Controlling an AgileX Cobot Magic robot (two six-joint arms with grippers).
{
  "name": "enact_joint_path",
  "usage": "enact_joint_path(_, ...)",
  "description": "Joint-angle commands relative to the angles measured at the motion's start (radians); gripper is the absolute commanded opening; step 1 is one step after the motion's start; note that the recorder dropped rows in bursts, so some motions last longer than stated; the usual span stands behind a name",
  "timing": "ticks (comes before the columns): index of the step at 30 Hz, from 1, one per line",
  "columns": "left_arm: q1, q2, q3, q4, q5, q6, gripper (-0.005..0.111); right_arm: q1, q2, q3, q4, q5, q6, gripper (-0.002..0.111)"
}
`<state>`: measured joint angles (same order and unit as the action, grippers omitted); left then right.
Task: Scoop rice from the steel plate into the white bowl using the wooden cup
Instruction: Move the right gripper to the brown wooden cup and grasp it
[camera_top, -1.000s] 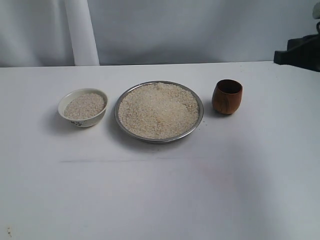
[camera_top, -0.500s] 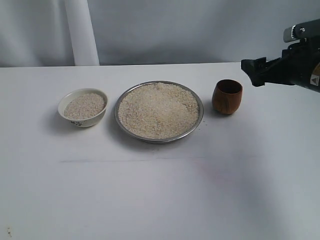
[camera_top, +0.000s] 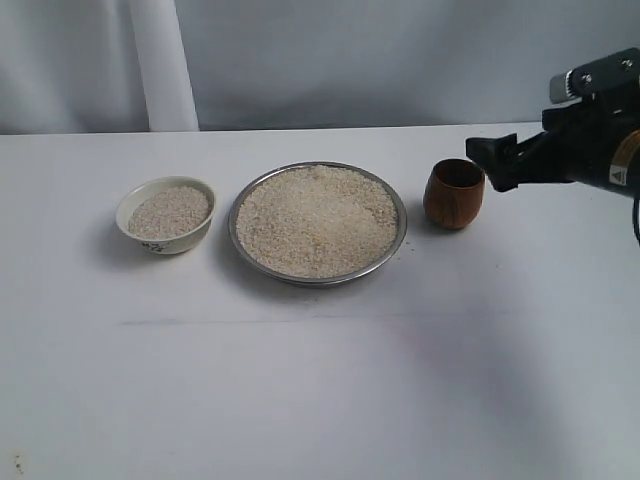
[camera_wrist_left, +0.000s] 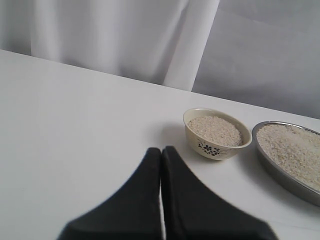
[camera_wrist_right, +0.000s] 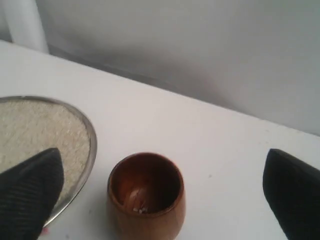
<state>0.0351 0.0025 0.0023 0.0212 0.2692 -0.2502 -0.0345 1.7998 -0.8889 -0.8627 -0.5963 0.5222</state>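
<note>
The steel plate (camera_top: 318, 282) is a wide, shallow round metal dish at the centre of the row. It is filled with a broad, low heap of off-white rice (camera_top: 315, 220). The white bowl (camera_top: 165, 240) stands upright just to its left in the exterior view, apart from it. It has a dark floral motif and is nearly full of rice. The wooden cup (camera_top: 454, 200) is reddish-brown and stands upright just right of the plate. A few grains lie inside it.
</note>
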Motion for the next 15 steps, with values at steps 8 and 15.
enact_joint_path(8,-0.005,-0.003,-0.002,-0.003,-0.003,-0.003,0.0,0.005,0.228,-0.005,0.036,-0.223,-0.171,0.105)
enact_joint_path(15,-0.005,-0.003,-0.002,-0.003,-0.003,-0.003,0.0,0.005,0.35,-0.009,0.227,-0.333,-0.396,0.105)
